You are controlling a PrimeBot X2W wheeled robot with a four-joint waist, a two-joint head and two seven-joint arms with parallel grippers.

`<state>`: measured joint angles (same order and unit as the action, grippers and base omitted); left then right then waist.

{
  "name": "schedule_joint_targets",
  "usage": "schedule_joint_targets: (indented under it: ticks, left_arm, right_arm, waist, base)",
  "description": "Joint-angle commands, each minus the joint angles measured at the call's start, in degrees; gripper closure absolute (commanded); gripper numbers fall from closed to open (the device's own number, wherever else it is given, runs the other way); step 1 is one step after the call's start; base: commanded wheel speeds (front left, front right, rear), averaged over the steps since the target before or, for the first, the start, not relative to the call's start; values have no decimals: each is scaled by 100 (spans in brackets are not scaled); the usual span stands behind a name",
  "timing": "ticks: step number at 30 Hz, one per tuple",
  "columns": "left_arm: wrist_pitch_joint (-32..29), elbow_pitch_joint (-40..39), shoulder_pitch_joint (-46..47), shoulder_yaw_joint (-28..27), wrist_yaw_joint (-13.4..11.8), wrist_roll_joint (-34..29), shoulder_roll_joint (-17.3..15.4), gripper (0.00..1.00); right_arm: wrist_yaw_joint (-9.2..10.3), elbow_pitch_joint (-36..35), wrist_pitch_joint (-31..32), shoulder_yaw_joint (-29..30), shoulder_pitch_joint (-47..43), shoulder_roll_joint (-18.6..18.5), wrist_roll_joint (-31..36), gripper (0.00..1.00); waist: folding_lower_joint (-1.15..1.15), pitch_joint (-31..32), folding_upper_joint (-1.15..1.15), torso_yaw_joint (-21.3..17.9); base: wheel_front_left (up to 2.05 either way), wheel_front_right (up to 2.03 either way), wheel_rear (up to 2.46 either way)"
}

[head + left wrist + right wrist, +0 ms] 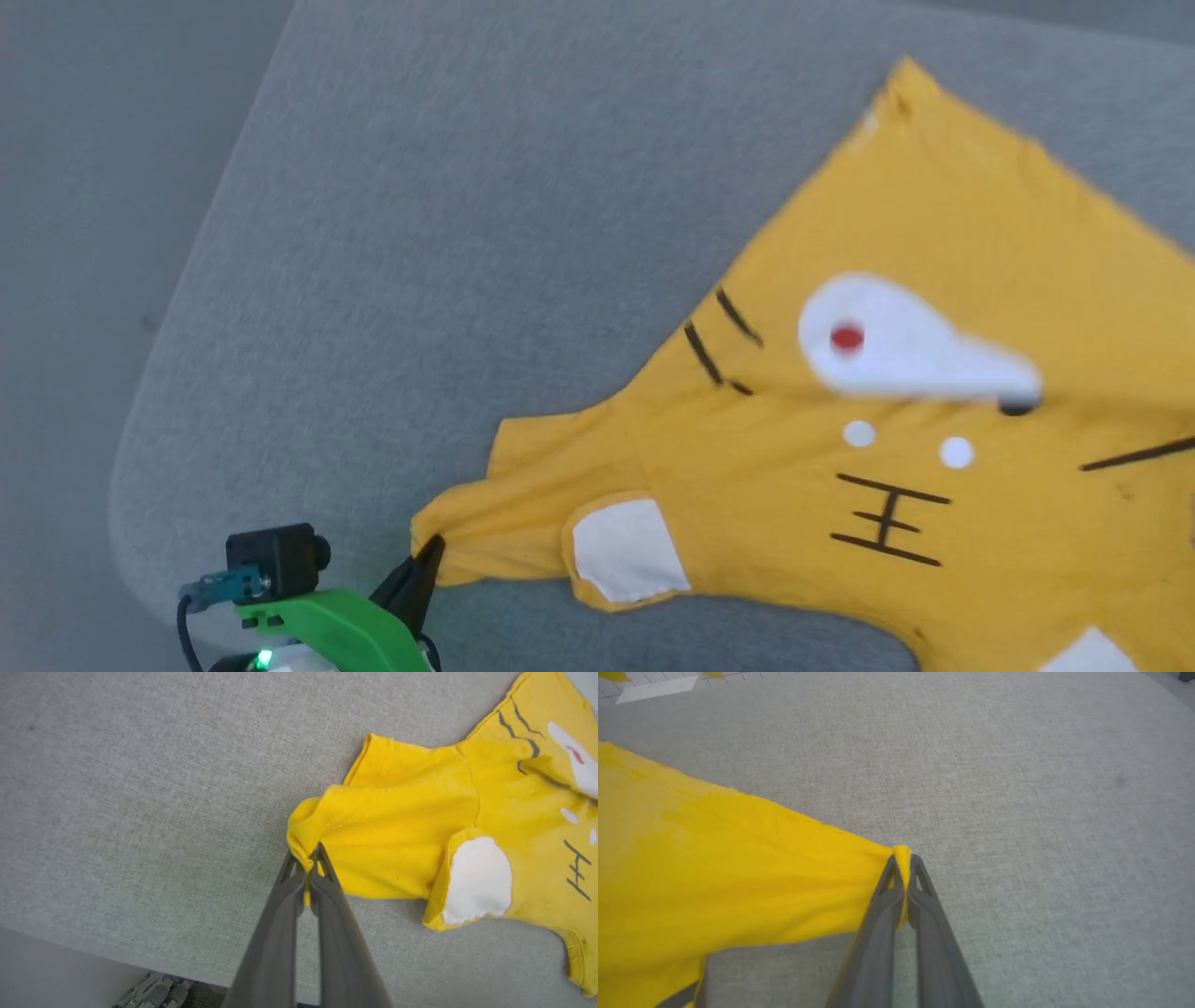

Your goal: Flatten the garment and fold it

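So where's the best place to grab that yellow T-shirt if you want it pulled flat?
Probably at its outer edges, coming in low from outside the cloth. The T-shirt lies limp on the grey surface, so only a hem or corner offers something to pinch. The left hand is shut on the bunched sleeve end, the right hand on another edge.

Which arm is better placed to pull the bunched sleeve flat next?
Left, probably: the left claw pinches the cuff of that sleeve; the right claw grips another, taut part of the garment.
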<state>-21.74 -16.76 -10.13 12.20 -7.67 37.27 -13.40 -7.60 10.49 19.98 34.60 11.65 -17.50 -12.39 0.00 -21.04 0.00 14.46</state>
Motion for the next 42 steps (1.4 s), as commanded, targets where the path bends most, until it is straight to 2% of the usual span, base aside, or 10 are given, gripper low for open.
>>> schedule_joint_targets:
  ticks: [1, 8, 15, 16, 18, 19, 20, 27, 32, 42]
  left_arm:
    - [-37, -24, -72, -18, -40, -1, -63, 100]
    - [-112, -82, -179, -24, -93, 26, -109, 100]
    - [-142, -61, -174, 24, -82, 44, -117, 100]
    - [-144, -57, -168, 22, -81, 44, -125, 100]
    - [-146, -52, -159, 24, -85, 39, -133, 100]
    - [-142, -52, -156, 24, -88, 41, -130, 100]
    - [-138, -52, -152, 24, -89, 49, -124, 100]
    - [-112, -15, -60, 75, -51, 69, -93, 100]
    - [-62, 5, 67, 93, 5, 108, -57, 100]
    - [82, 198, 391, 232, 168, 151, 89, 100]
  right_arm:
    - [11, -148, 194, 130, -268, 154, -61, 100]
    - [11, -649, 1554, 650, -1277, 1130, 32, 100]
    - [11, -530, 2469, 595, -1462, 1431, -35, 100]
    - [11, -555, 2458, 568, -1446, 1441, -50, 91]
    - [11, -659, 2323, 499, -1399, 1450, -53, 21]
    - [11, -720, 2225, 437, -1349, 1453, -82, 6]
    - [11, -804, 2037, 397, -1250, 1455, -109, 0]
    - [11, -1045, 494, -632, -373, 1309, -127, 0]
    - [11, -519, -425, -1668, 574, 860, -206, 0]
    - [11, 1350, 7, -2748, 2320, 244, -46, 0]
  waist:
    - [0, 718, 0, -650]
    - [0, 930, 0, -854]
    - [0, 958, 0, -891]
    - [0, 959, 0, -887]
    - [0, 961, 0, -879]
    - [0, 959, 0, -877]
    - [0, 951, 0, -875]
    - [0, 836, 0, -799]
    - [0, 642, 0, -637]
    - [0, 110, 0, -86]
  base:
    - [0, 0, 0]
    - [0, 0, 0]
    - [0, 0, 0]
    - [0, 0, 0]
    - [0, 0, 0]
    - [0, 0, 0]
    - [0, 0, 0]
    - [0, 0, 0]
    - [0, 0, 0]
    - [0, 0, 0]
